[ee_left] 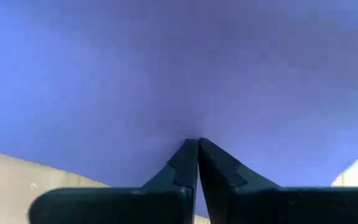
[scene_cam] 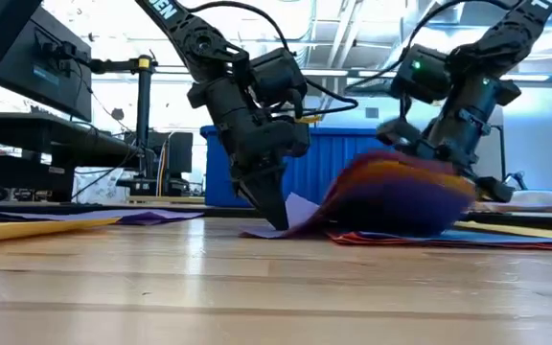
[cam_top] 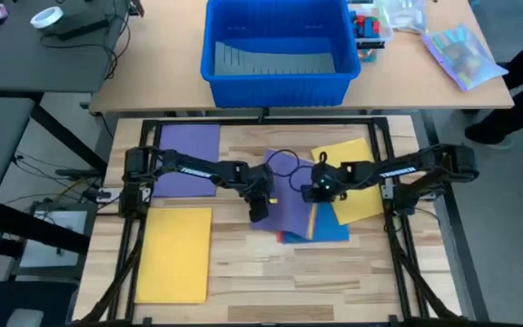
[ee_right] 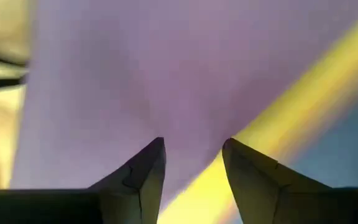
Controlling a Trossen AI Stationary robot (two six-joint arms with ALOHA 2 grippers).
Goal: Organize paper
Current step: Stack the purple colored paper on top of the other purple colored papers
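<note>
At table centre, between both arms: mixed pile of paper, purple sheet [cam_top: 291,207] on top, yellow sheet [cam_top: 354,182] fanning out toward the right arm's side, blue sheet [cam_top: 330,229] and a red/pink edge [cam_top: 289,238] peeking from beneath at the near side. Already sorted on the left arm's side: one purple sheet [cam_top: 189,160] lying flat toward the far edge, one yellow sheet [cam_top: 174,252] flat toward the near edge, the two well apart from the pile. Left gripper [scene_cam: 278,216] pointing down, fingers drawn together to a closed tip [ee_left: 197,144], pressing on the top purple sheet at the pile's left edge. Right gripper [scene_cam: 429,158] bearing on the opposite side, fingers narrowly parted [ee_right: 151,158], not visibly clamping anything; pile bulging upward beneath it in the low view. Judged step in hand: separating the top purple sheet from the rest. Handling advice: keeping the left tip pinning lightly, sliding only the top sheet, avoiding dragging the yellow and blue layers along; easing the bulge flat before any lift, since a buckled sheet is likely creasing. Blue bin [cam_top: 276,47] standing beyond the table's far edge, not involved.
</note>
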